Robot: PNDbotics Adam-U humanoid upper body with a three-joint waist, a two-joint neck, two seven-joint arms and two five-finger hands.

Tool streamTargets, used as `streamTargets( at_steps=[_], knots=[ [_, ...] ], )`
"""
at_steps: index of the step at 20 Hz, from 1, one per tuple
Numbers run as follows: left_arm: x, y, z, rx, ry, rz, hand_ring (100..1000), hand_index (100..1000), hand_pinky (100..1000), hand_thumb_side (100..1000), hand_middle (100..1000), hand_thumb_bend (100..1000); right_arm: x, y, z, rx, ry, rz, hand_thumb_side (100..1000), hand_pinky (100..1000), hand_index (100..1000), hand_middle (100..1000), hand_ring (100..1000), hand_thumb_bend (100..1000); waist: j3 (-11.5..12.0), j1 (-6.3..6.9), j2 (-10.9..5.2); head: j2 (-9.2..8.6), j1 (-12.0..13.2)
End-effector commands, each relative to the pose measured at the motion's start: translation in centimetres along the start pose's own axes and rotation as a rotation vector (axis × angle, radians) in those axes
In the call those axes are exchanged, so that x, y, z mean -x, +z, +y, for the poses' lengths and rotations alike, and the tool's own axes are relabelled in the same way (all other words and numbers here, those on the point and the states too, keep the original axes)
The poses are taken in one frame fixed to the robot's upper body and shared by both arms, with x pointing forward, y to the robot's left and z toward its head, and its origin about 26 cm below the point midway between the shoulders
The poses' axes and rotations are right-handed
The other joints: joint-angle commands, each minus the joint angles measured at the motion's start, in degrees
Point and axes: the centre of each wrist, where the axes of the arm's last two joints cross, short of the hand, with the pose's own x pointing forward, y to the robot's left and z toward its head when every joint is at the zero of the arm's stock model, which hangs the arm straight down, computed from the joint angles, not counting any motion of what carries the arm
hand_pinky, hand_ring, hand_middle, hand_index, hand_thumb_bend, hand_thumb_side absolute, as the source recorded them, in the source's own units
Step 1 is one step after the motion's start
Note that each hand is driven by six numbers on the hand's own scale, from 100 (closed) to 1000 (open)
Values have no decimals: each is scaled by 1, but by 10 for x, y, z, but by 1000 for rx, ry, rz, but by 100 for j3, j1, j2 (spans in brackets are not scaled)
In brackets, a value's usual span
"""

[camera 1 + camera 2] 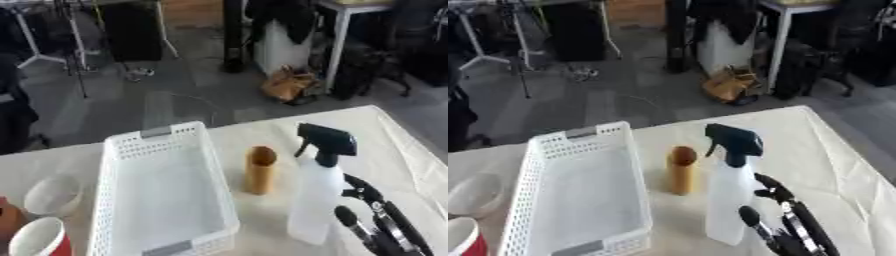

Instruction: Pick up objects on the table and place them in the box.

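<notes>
A white perforated box [131, 152] lies empty left of the table's middle. To its right stands an upright tan cylinder [259, 170]. Right of that is a translucent spray bottle [317, 200] with a black trigger head. My right hand [378, 220] rises from the lower right corner, fingers straight and spread, just beside the bottle's lower right side and holding nothing. A white bowl [52, 195] and a red cup with a white inside [37, 239] sit left of the box. My left hand does not show.
The table wears a cream cloth [385, 145]; its far edge runs behind the box. A brown object [7, 220] peeks in at the left edge. Beyond the table lie grey floor, a brown bag [289, 84] and furniture legs.
</notes>
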Motion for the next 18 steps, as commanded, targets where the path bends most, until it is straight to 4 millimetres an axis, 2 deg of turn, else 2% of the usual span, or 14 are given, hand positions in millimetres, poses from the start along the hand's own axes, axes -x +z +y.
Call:
streamTargets(
  at_steps=[1, 2, 18],
  knots=[
    [-3, -4, 2, -3, 3, -19, 776, 860, 926, 914, 759, 100, -1, -5, -10, -33, 47, 0, 1000, 1000, 1000, 966, 859, 683, 8, -14, -78, -44, -21],
    [-3, -4, 2, -2, 4, -19, 776, 860, 926, 929, 759, 100, -1, -5, -11, -31, 53, 9, 1000, 1000, 1000, 966, 859, 741, 7, -15, -76, -47, -21],
    [-4, -3, 1, 6, 10, -16, 777, 859, 927, 929, 760, 100, -2, -12, -11, -38, 65, 28, 1000, 1000, 1000, 959, 856, 725, 33, -27, -55, -80, -41]
  ],
)
